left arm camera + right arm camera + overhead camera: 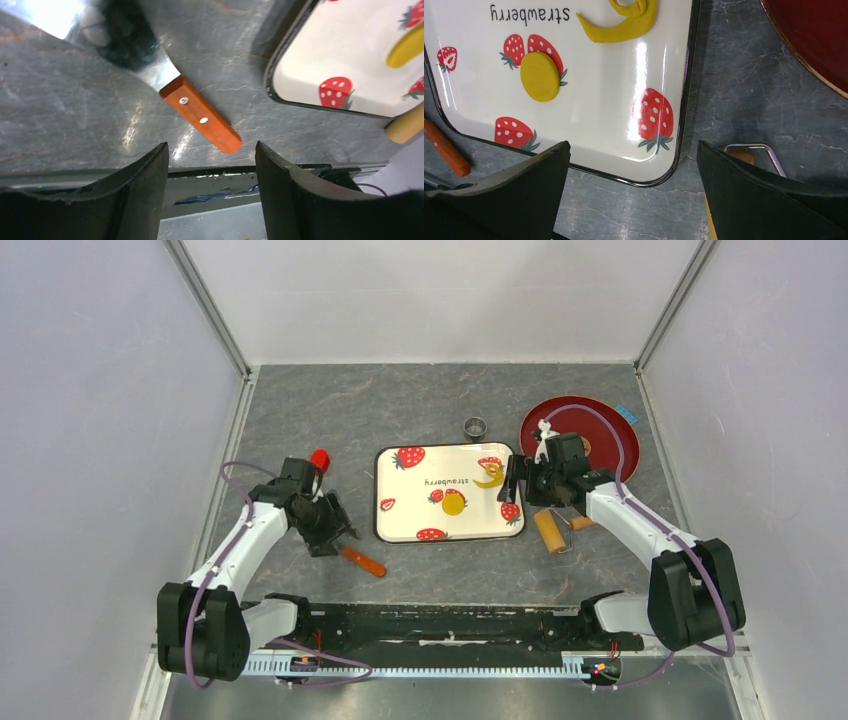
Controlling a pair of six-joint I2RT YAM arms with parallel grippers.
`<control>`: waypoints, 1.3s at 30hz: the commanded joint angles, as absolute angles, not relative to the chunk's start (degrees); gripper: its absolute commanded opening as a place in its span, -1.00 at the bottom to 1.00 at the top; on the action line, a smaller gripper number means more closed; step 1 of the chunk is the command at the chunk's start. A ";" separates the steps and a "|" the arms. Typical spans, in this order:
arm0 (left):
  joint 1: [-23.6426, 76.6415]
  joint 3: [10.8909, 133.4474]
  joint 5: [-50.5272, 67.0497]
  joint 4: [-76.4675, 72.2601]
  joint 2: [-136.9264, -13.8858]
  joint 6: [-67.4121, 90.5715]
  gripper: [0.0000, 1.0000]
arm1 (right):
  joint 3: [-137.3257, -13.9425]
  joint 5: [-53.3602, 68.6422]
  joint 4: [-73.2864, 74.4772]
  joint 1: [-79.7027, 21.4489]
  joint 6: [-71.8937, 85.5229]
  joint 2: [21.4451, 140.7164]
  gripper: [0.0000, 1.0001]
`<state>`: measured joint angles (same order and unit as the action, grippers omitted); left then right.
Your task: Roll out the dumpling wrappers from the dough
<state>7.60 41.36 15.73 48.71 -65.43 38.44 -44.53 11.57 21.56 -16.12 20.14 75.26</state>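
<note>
- left gripper: fingers spread apart, nothing between them and touching nothing; it hangs over the bare table, just beside the orange handle of a scraper.
- right gripper: fingers wide apart and empty, above the near right corner of the tray; no contact with the tray.
- dumpling wrapper: a flat, round, smooth yellow disc lying in the tray's middle, partly covering a strawberry print.
- dough: a curved yellow scrap, thin at one end, lying at the tray's far right, well apart from the disc.
- count: one disc, one scrap, one tray, one scraper.
- also one wooden roller on the table just right of the tray, one metal ring cutter just behind the tray, and one red plate at far right.
</note>
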 commanded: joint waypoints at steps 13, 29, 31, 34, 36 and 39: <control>13.84 38.46 5.15 47.02 -76.88 45.53 0.24 | -42.98 15.29 15.19 -15.95 20.02 73.63 0.96; 15.29 38.89 2.46 42.12 -82.52 47.64 0.19 | -42.72 19.30 12.14 -16.00 17.09 79.11 0.96; 15.27 38.61 2.10 41.80 -82.11 47.73 0.19 | -42.56 19.26 12.10 -15.97 16.80 79.51 0.96; 15.20 38.80 1.49 41.70 -83.77 47.19 0.15 | -42.45 19.67 11.79 -15.99 16.72 80.02 0.96; 15.23 38.98 0.84 41.75 -85.58 46.37 0.07 | -42.45 19.75 11.83 -15.99 16.70 80.14 0.96; 15.27 39.91 0.31 42.79 -87.19 44.72 -0.36 | -42.45 19.69 11.87 -16.01 16.57 79.74 0.96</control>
<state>15.14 40.84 6.48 46.83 -83.46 45.84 -42.61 18.72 13.87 -16.12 17.80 79.75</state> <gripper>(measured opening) 0.433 0.979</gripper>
